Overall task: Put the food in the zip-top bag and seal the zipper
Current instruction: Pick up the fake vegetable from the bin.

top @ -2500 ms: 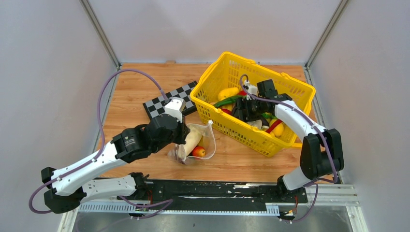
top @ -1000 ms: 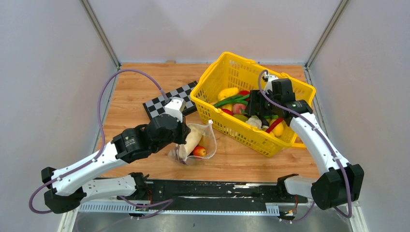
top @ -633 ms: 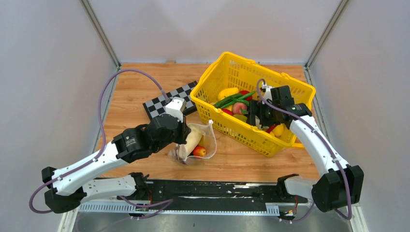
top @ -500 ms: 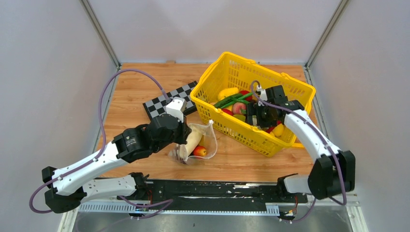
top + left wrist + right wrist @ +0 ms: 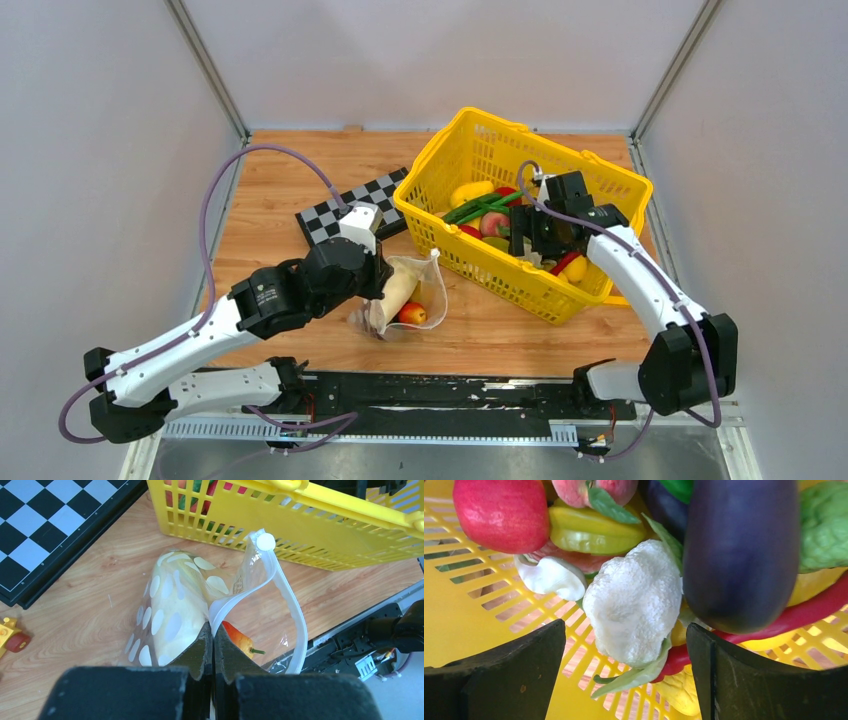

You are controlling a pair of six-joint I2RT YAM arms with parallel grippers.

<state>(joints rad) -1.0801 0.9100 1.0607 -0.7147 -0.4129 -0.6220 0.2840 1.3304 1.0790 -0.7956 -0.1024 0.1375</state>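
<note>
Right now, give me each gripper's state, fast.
Left gripper: shut on the zip-top bag at its rim.
Right gripper: open, empty, over the white cauliflower in the yellow basket.

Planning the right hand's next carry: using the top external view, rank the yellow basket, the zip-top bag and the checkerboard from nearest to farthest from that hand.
From the right hand:
1. The yellow basket: all around the hand, which is inside it.
2. The zip-top bag: to the left, just outside the basket's near wall.
3. The checkerboard: farthest left, past the basket's corner.
</note>
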